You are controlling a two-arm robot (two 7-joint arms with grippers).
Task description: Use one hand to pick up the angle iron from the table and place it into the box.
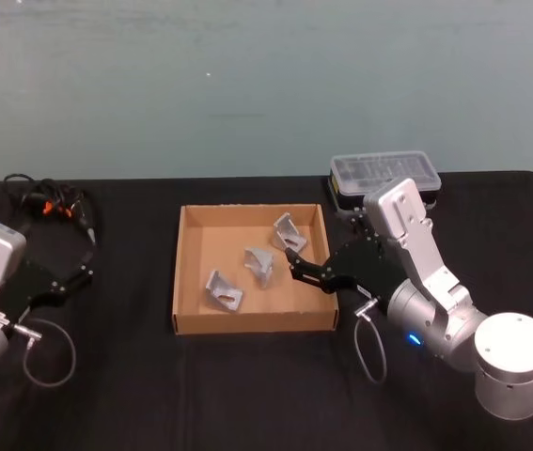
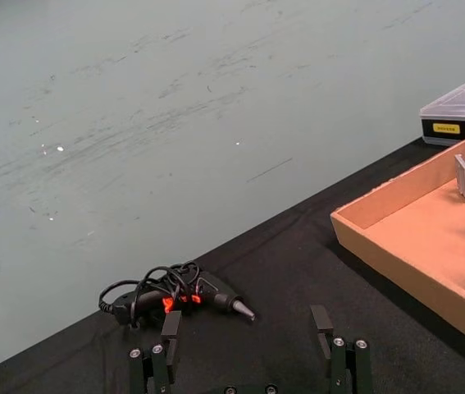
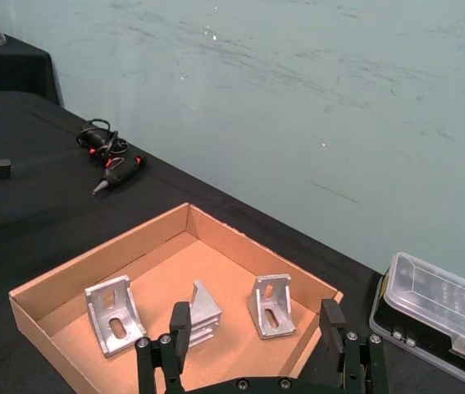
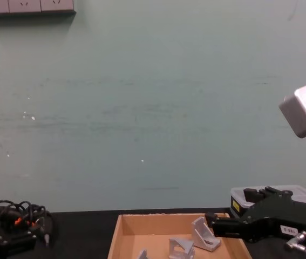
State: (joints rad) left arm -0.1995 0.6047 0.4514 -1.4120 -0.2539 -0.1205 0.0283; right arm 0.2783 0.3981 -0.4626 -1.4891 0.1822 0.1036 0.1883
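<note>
Three silver angle irons lie inside the tan cardboard box in the middle of the black table. My right gripper hangs open over the box's right side, beside the rightmost angle iron, with nothing between its fingers. In the right wrist view the open gripper frames the angle irons on the box floor. The chest view shows it above the box's right wall. My left gripper rests open at the table's left.
A black plastic case with a clear lid stands behind the box's right corner, close to my right arm. A black cable tangle with orange bits lies at the back left, ahead of the left gripper.
</note>
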